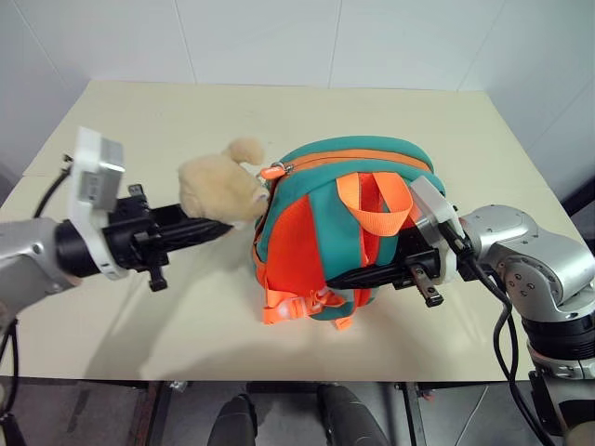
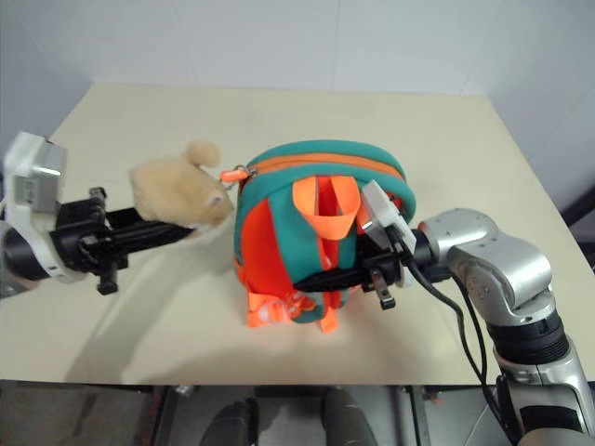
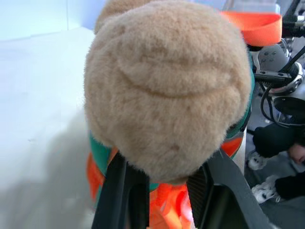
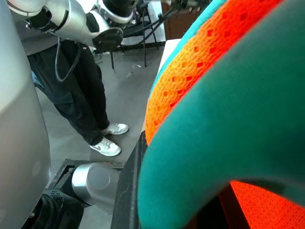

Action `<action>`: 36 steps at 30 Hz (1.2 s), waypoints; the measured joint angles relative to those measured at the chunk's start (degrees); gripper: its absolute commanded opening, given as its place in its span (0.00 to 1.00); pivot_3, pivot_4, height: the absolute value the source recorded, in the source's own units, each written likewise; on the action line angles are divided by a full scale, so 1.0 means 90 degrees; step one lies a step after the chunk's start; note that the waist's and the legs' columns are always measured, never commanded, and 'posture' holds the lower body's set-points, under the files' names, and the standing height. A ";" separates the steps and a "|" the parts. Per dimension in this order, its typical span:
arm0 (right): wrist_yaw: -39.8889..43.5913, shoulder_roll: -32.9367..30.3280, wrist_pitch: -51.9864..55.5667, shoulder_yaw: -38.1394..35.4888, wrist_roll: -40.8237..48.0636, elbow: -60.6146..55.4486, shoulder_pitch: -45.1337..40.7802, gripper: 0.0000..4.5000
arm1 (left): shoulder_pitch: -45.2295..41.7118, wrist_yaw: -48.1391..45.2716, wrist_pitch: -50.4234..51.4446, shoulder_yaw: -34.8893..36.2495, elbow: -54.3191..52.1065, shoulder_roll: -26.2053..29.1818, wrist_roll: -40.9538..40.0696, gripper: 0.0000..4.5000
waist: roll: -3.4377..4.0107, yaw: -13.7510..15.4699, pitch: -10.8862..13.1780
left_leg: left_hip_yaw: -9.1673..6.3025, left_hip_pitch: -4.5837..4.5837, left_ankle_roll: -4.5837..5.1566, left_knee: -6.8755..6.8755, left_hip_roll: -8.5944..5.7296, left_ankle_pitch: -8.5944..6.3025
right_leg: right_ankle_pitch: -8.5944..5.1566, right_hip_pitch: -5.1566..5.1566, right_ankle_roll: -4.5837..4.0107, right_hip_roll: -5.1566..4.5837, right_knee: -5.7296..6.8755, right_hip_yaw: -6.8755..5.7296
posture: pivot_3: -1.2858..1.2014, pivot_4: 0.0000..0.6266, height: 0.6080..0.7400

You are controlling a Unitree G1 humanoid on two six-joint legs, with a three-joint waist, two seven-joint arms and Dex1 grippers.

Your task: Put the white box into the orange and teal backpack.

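Note:
The orange and teal backpack [image 1: 353,172] stands on the cream table [image 1: 139,121], straps facing me, its orange top loop [image 1: 376,209] up. The beige plush toy [image 1: 218,186] hangs off its left side. My left gripper [image 1: 221,228] reaches in level from the left, and in the left wrist view its black fingers [image 3: 119,195] clamp the plush toy [image 3: 167,90] from both sides. My right gripper [image 1: 339,277] comes in from the right, low across the backpack's front, shut on a teal shoulder strap [image 4: 228,138]. The white box is out of view.
The table's front edge [image 1: 279,376] lies close below the backpack. Bare tabletop stretches behind and to both sides of it. A white wall rises behind the table. A person's legs and shoes [image 4: 90,109] stand on the floor beside the table.

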 measured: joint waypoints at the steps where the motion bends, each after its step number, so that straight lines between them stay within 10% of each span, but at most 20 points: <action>1: -0.0042 0.0089 -0.0061 -0.0072 0.0037 0.0000 0.0047 0.00 | -0.0036 -0.0154 -0.0001 0.0023 0.0118 0.0102 0.0031 0.13 | 0.0000 0.0001 0.0000 | -0.0001 0.0000 0.0000 -0.0001 0.0000 0.0000 | -0.0001 0.0000 -0.0001 0.0000 0.0000 -0.0001 | 0.52 0.24 1.00; 23: -0.1220 0.0850 -0.0663 -0.0934 0.0854 -0.0611 0.1172 0.00 | -0.0422 -0.3020 -0.0145 -0.0820 0.1899 0.1505 0.1753 0.13 | 0.0002 -0.0006 0.0001 | 0.0004 0.0000 -0.0002 -0.0049 0.0004 0.0001 | -0.0014 -0.0021 -0.0015 0.0001 0.0000 -0.0005 | 0.52 0.24 1.00; 36: -0.1587 0.0894 -0.0663 -0.0964 0.1102 -0.0956 0.1496 0.00 | -0.1114 -0.4453 -0.1012 -0.2783 0.2720 0.1519 0.3530 0.13 | 0.0002 0.0001 0.0001 | 0.0006 0.0000 -0.0002 -0.0048 0.0004 0.0001 | -0.0015 -0.0021 -0.0015 0.0002 0.0003 -0.0004 | 0.52 0.24 1.00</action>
